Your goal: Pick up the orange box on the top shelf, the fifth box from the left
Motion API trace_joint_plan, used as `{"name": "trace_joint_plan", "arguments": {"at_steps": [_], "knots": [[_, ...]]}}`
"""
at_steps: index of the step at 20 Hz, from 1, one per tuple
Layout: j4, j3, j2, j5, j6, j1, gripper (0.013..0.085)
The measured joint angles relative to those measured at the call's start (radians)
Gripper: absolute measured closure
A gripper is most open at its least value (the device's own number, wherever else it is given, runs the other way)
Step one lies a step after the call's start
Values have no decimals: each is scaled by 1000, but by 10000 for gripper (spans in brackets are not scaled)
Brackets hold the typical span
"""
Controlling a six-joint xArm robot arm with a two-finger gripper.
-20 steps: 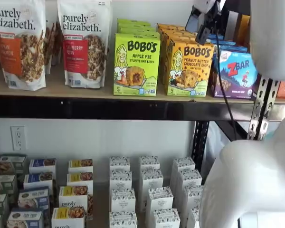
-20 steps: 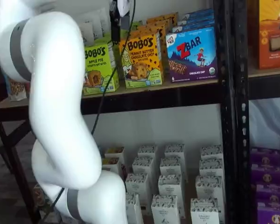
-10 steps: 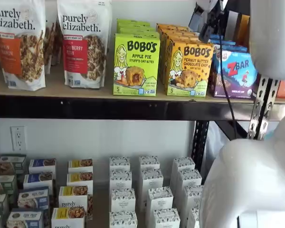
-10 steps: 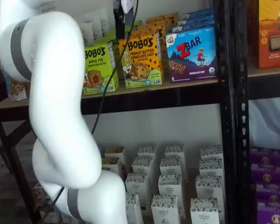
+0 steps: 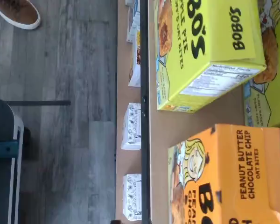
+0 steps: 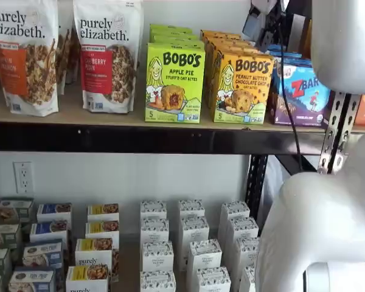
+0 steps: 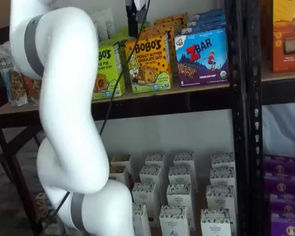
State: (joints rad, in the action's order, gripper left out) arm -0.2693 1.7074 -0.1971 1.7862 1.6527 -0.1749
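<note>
Overhead, hanging with fingers spread wide and empty: gripper (image 7: 135, 17), just above the orange box (image 7: 148, 64). Below and slightly ahead, upright at the front rail of the top shelf (image 6: 140, 118), label outward. Likely poised so for a straight drop onto the carton's top.

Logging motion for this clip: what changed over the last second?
In a shelf view the arm swung right, covering part of the lime-green Bobo's box; the gripper drifted right, above the orange box. Nothing grasped. Boxes on the top shelf stayed put.
</note>
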Motion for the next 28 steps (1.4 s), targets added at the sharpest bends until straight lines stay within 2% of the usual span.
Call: {"name": "trace_joint_plan", "arguments": {"at_steps": [14,28], "knots": [[16,-24,55,-89,-31,56,130],[65,-8,109,-73,-51,94,130]]}}
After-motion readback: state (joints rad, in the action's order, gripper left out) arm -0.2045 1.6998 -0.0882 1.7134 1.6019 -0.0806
